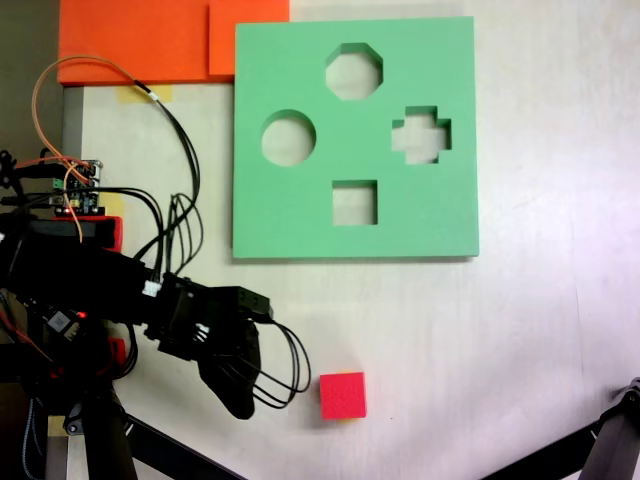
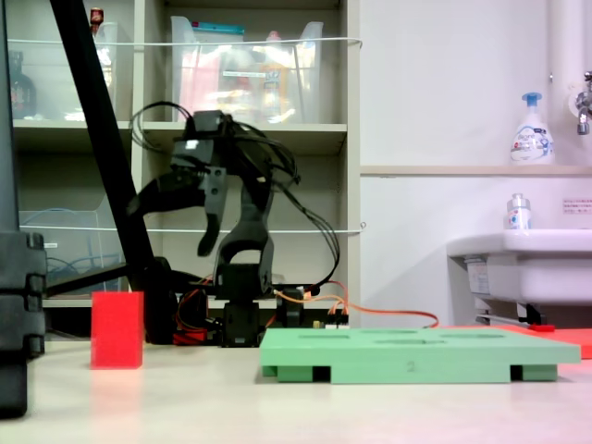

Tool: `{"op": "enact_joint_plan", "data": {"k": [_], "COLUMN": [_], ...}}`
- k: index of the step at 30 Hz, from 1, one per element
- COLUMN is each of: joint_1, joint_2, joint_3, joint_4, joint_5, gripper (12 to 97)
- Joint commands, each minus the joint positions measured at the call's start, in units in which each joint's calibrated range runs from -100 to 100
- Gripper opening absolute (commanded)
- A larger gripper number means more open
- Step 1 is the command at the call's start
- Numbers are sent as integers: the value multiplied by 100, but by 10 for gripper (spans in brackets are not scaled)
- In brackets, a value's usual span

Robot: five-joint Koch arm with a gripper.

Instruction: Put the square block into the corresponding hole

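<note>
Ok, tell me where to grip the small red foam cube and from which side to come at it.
Grip the small red foam cube across two opposite flat side faces, coming down from above. It sits flat and alone on the table, its sides roughly square to the green foam board, so all faces are free. The gripper hangs open above the table beside it.

Bright red square block [image 1: 343, 395], green foam board [image 1: 290, 215], black claw [image 2: 176, 229], orange sheets [image 1: 140, 40]

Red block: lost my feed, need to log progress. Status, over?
Gripper open, raised above the table, holding nothing. Red block on the table, apart from the green board. Square hole empty. Nothing between them.
</note>
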Motion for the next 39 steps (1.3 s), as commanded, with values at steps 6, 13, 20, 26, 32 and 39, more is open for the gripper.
{"op": "enact_joint_plan", "data": {"k": [6,13,20,26,32,39], "joint_1": [-195,-220,-215,-200,-171,-122], "joint_2": [2360,3952,5363,6173,6773,6983], "joint_3": [1317,1815,2503,2862,3061,3012], "joint_4": [-122,283,340,591,620,456], "joint_5": [-352,-391,-396,-396,-391,-376], "gripper": [781,781,781,781,780,528]}}
